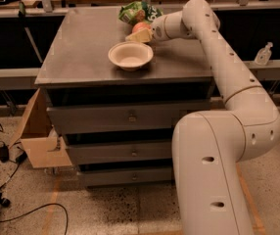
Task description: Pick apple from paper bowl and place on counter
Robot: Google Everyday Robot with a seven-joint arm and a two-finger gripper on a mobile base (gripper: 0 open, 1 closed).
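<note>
White two-finger claw hangs over the back centre of the table, just behind the bowl. It is open at the round red apple with yellowish-pink patches. One tan finger shows below and in front of the fruit. The apple is out of the bowl, but I cannot tell whether it touches the table or is held just above it.

Small shallow round white paper bowl: empty, just in front of the claw, rim near the finger.
Crumpled green snack bag: just behind the apple, touching it or nearly so.
Flat matte grey table, top of a grey metal three-drawer cabinet: bare stretch to the left.

Judged step: set-down, done or nearly so.

Risks, as judged:
- The round apple could roll back into the bowl or toward an edge.
- Moving at this spot may catch the finger on the bowl rim. Light paper would slide or tip.
- An apple set against the crumpled bag would have an uneven rest. It may roll, or the bag may drag on retreat.
- A sideways retreat could nudge the apple.
</note>
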